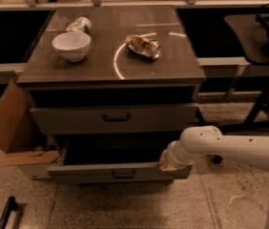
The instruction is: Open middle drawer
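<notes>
Well out, the middle drawer (91, 172), with gripper (166, 162), state unclear, at its right front corner.

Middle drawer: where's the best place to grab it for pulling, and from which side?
Take the bar handle centred on the front of the middle drawer, coming straight from the front: it lies horizontal, proud of the flat panel. The gripper sits at the panel's right end, where a pull is likely off-centre.
</notes>
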Tool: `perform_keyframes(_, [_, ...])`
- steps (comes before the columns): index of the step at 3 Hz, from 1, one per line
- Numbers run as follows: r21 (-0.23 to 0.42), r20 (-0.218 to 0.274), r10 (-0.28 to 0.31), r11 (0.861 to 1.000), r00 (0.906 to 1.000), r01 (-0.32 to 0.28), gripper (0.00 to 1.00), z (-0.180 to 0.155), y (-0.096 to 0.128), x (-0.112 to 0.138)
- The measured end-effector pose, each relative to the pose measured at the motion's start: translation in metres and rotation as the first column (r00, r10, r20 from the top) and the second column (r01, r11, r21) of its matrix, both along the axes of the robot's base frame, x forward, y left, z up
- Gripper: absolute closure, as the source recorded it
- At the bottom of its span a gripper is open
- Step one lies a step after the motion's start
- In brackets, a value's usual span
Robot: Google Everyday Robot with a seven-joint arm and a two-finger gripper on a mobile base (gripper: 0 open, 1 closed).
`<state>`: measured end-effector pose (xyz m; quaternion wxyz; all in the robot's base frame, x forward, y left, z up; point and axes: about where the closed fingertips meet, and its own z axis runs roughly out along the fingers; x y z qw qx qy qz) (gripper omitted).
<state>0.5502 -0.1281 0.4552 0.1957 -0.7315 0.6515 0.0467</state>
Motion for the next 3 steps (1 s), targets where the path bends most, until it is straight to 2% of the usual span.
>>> perform_keyframes(1, [0.000,0.000,0.000,1.000,1.0000,0.000,1.00,0.000,0.000,0.000])
perform_keyframes(2, [0.062,-0.050,0.010,0.998,0.9987,-0.006,1.00,0.003,0.005,-0.048])
perform_keyframes(3, [0.146,-0.134,0.039,0.989,0.9902,-0.019,1.00,0.002,0.016,-0.107])
